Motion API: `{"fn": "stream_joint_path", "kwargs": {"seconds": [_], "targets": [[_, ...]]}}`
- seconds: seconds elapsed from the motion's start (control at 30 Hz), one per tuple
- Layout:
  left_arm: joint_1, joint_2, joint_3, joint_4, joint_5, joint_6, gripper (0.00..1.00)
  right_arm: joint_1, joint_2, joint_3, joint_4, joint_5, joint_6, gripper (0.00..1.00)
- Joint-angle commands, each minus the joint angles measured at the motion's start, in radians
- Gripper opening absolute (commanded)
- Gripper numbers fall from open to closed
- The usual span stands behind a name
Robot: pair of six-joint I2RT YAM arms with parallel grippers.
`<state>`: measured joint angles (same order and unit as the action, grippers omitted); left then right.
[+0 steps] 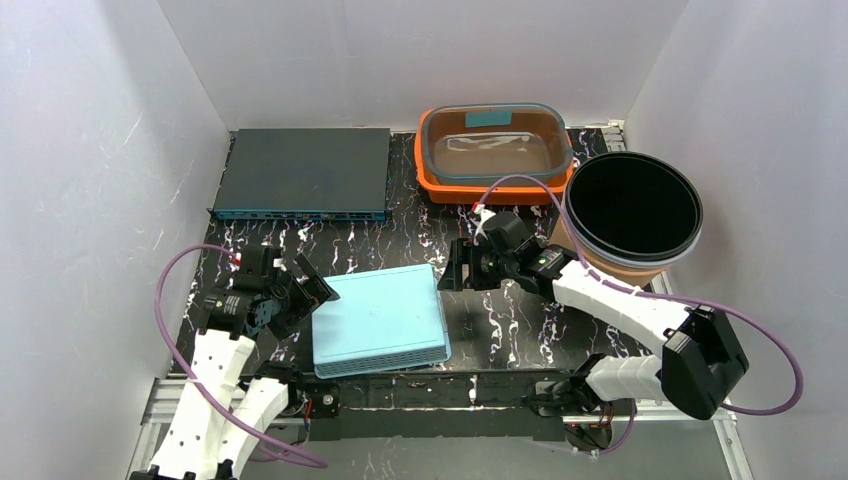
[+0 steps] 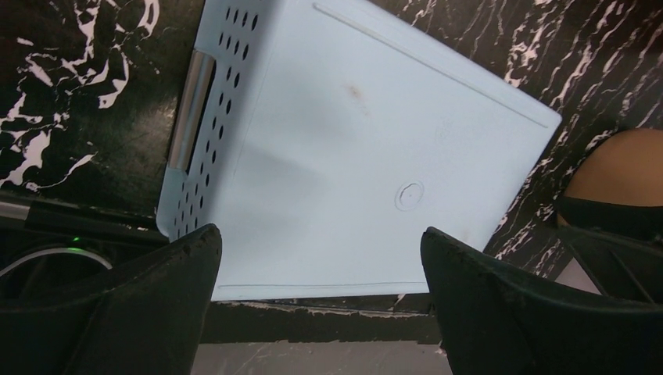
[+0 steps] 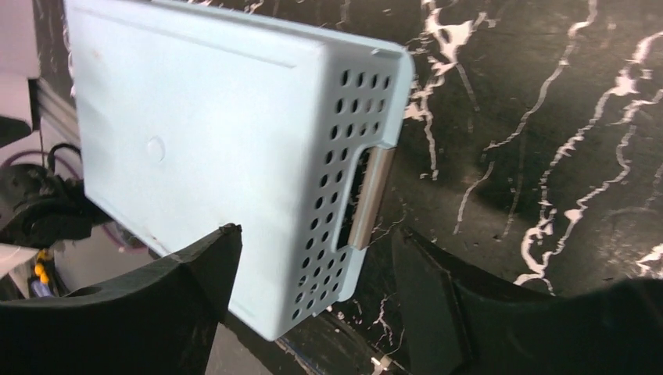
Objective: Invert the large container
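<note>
The large container (image 1: 380,318) is a light blue perforated basket lying bottom-up on the black marbled table, near the front edge. Its flat base (image 2: 352,141) faces up, and a metal handle bar (image 3: 369,195) shows in its holed side wall (image 3: 328,203). My left gripper (image 1: 315,285) hovers at the container's left end, jaws wide open over the base edge (image 2: 320,242), holding nothing. My right gripper (image 1: 447,268) is at the container's right end. It is open (image 3: 317,234), with the holed wall's corner between its fingers and a gap on each side.
A dark flat box (image 1: 302,172) lies at the back left. An orange tray with a clear lidded box (image 1: 495,150) sits at the back centre. A round black-lined tub (image 1: 632,210) stands at the right, close behind my right arm. White walls enclose the table.
</note>
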<state>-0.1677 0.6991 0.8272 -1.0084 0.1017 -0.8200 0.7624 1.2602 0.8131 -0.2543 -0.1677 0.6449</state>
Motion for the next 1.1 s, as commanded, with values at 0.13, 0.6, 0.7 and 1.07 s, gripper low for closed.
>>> {"fn": "stream_joint_path", "kwargs": {"seconds": [0.13, 0.6, 0.7, 1.07], "targets": [[-0.004, 0.054, -0.024, -0.126, -0.010, 0.032, 0.95, 0.130, 0.010, 0.076, -0.152, -0.052, -0.038, 0.85], [-0.004, 0.197, -0.067, 0.110, 0.128, 0.028, 0.90, 0.143, 0.239, 0.096, 0.137, -0.170, 0.072, 0.88], [-0.004, 0.218, -0.048, 0.114, 0.137, 0.030, 0.88, 0.144, 0.329, 0.184, 0.133, -0.166, 0.051, 0.88], [-0.004, 0.022, -0.219, 0.122, 0.228, -0.081, 0.84, 0.148, 0.726, 0.684, -0.127, -0.203, -0.177, 0.88]]}}
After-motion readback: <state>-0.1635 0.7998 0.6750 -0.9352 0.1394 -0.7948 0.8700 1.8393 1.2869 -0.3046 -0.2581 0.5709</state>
